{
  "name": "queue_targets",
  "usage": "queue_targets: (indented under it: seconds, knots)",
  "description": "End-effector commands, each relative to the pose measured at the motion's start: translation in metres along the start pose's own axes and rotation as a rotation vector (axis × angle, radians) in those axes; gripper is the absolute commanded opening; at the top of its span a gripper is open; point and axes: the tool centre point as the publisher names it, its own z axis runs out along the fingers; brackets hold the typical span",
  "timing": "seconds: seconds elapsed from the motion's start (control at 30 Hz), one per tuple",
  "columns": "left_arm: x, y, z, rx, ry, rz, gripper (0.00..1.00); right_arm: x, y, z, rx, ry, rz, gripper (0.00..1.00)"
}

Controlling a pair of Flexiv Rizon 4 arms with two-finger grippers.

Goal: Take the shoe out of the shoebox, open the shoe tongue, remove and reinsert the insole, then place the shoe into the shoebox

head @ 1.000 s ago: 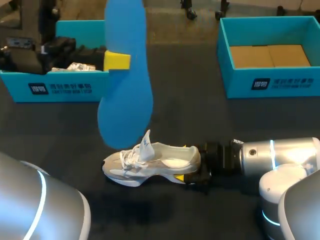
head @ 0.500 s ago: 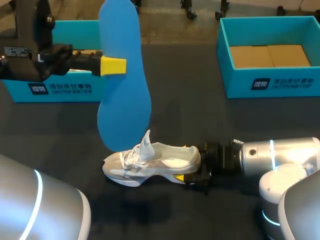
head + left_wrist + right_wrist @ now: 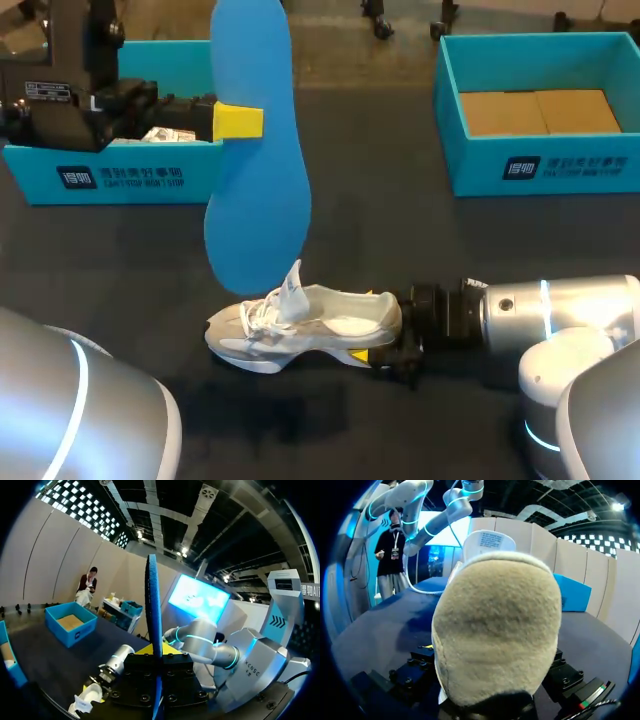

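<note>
- the shoe (image 3: pixel 300 322) (a white and pale grey trainer, tongue standing up) sits on its sole on the dark table (image 3: pixel 400 230); the right gripper (image 3: pixel 378 345) clamps its heel
- the insole (image 3: pixel 256 170), bright blue, hangs toe-down above the shoe; the left gripper (image 3: pixel 238 121) pinches its edge
- a teal shoebox (image 3: pixel 540 110) stands well apart

Insole (image 3: pixel 258 150) hangs over the toe of the shoe (image 3: pixel 300 325), right gripper (image 3: pixel 388 345) blocks its heel; table (image 3: pixel 370 200) lane between left box (image 3: pixel 120 175) and right box (image 3: pixel 540 165) is open.
</note>
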Motion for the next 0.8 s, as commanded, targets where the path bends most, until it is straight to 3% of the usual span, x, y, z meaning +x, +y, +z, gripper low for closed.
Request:
queue_targets:
  seconds: [0.03, 0.4, 0.8]
  knots:
    - [-0.003, -0.004, 0.003, -0.007, 0.005, 0.000, 0.00, 0.003, 0.002, -0.012, 0.003, -0.004, 0.004, 1.00]
    - [-0.003, -0.004, 0.003, -0.007, 0.005, 0.000, 0.00, 0.003, 0.000, -0.025, 0.055, 0.041, 0.056, 1.00]
    - [-0.003, -0.004, 0.003, -0.007, 0.005, 0.000, 0.00, -0.002, 0.006, -0.064, 0.326, 0.063, 0.127, 1.00]
